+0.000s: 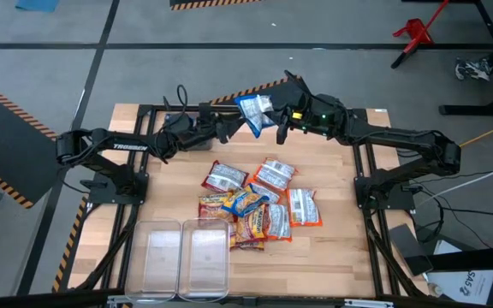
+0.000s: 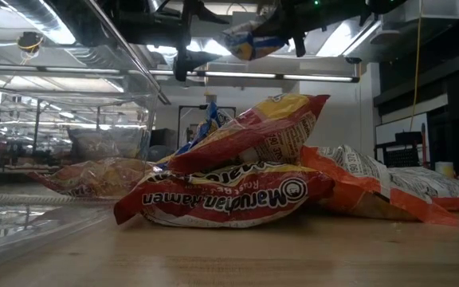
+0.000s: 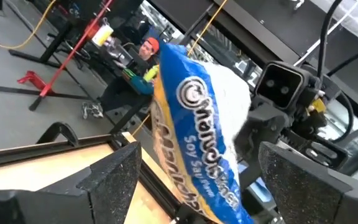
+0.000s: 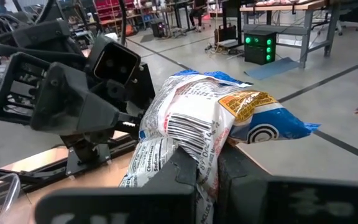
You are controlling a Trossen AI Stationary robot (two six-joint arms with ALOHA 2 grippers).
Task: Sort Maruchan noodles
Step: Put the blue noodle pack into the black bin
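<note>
A blue-and-yellow Maruchan noodle packet hangs high above the table's far edge, between my two grippers. My right gripper is shut on it. My left gripper faces it from the table's left, open wide. Its two fingers stand on either side of the packet, and I see no touch. The other noodle packets, red, orange and white, and a blue-and-yellow one, lie heaped on the table's middle, resting on one another and on the wood. The low view shows the blue packet up near the picture's top. My right gripper pinches the packet's crumpled white back, just under the barcode, between its two fingers. The fingers lie about level and come from the table's right. The packet is lifted clear of the table and sticks out past the fingers toward my left gripper.
Two clear plastic bins stand side by side at the table's near left. Bare wood lies to the right of the heap and along the far edge under the grippers. The black frame rails run along the table's sides.
</note>
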